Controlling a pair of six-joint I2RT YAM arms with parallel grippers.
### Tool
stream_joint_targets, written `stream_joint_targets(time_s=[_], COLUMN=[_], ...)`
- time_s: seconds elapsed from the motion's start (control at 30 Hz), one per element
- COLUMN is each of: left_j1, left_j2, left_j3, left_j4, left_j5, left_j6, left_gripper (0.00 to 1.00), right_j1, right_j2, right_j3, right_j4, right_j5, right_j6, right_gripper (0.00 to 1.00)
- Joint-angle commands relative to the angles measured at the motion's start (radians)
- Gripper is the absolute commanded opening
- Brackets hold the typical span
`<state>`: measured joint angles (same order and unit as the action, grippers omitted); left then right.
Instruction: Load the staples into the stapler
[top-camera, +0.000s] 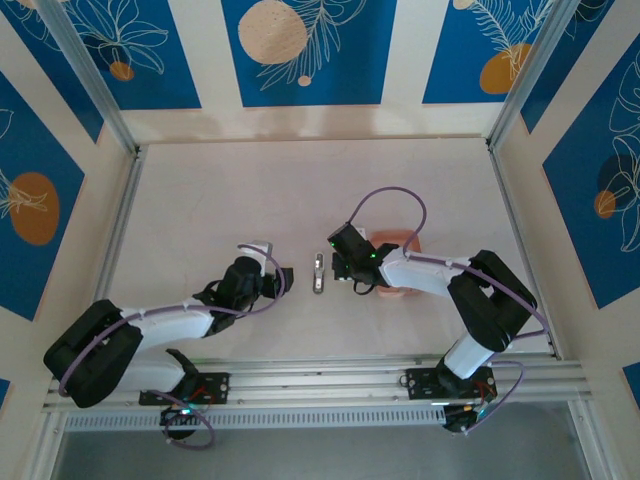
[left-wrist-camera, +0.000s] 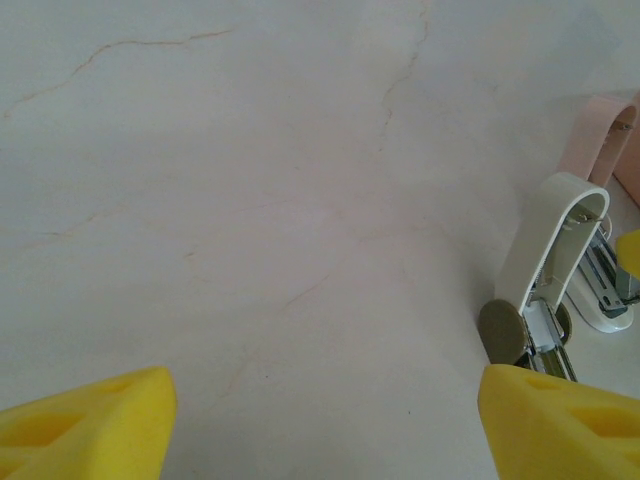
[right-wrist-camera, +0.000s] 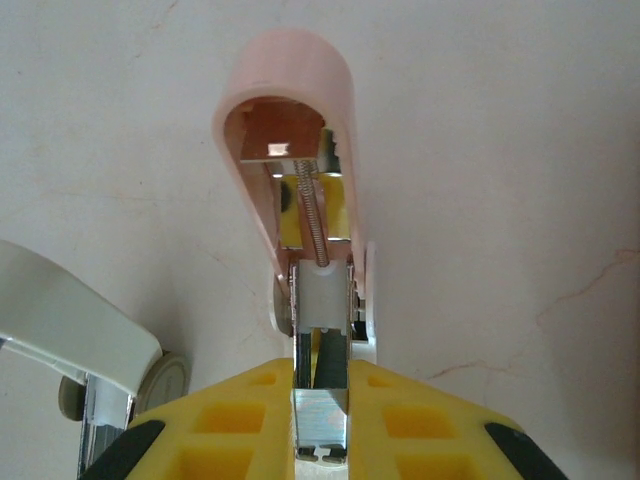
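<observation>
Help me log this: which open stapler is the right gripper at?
The pink stapler, directly ahead of the right gripper, which is shut on a silvery metal piece at its base; the white stapler lies off to the side.

Black-and-white arms (top-camera: 165, 322) trail purple cables (top-camera: 390, 190) and end in yellow fingers (left-wrist-camera: 85, 425)

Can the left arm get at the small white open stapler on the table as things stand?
Probably yes. The left gripper stands open over bare table, and the small white open stapler lies just beside one finger, nothing between. The right gripper is shut on the pink plastic stapler beside it.
</observation>
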<state>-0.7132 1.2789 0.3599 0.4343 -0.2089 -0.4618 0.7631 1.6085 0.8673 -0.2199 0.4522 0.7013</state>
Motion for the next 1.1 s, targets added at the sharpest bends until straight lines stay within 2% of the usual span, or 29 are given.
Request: stream_joint_targets(time_s=[0.0, 0.23, 1.07], left_j1=[0.009, 0.010, 0.009], left_j2=[0.008, 0.008, -0.008], left_j3=[0.021, 0.021, 0.014], left_j4=[0.034, 0.033, 0.032], left_j5=[0.018, 0.020, 0.017], left_j6=[0.012, 0.012, 0.015], left_gripper=[0.79, 0.79, 0.78], right_j1=[0.010, 0.020, 0.015], right_j2=[-0.047, -0.075, -0.003], right_j3=[-0.003, 0.002, 0.003], right_j4=[-0.050, -0.055, -0.025], right_j5=[-0.009, -0.003, 0.008], right_j6=[0.025, 0.033, 0.008], right_gripper=[0.18, 0.18, 0.18])
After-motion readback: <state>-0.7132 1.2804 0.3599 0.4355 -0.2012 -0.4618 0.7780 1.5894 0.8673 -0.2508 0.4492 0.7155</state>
